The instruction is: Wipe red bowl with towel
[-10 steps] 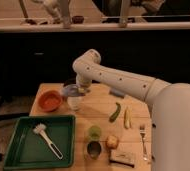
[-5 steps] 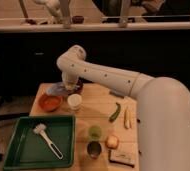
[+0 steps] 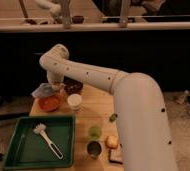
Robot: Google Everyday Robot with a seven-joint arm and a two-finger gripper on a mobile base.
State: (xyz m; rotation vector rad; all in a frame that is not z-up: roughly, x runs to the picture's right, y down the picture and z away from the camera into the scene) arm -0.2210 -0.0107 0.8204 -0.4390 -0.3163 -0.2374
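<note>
The red bowl (image 3: 50, 104), shallow and orange-red, sits near the left edge of the wooden table (image 3: 95, 107). The towel (image 3: 44, 90), a pale grey-blue rumpled cloth, hangs from my gripper (image 3: 54, 86) and is in the air above the bowl's far-left rim. The gripper points down just above the back of the bowl, shut on the towel. The arm reaches in from the right and bends down at the wrist. The towel and the wrist hide most of the fingers.
A dark maroon bowl (image 3: 74, 87) stands behind and to the right of the red bowl, with a white cup (image 3: 75, 101) beside it. A green tray (image 3: 18, 145) holding a brush (image 3: 48, 138) is at front left. A green cup (image 3: 94, 132), a metal cup (image 3: 94, 148) and food items stand at front right.
The gripper has swung left with the towel, from above the white cup to over the red bowl. The towel now hangs in the air above the bowl's far rim.
</note>
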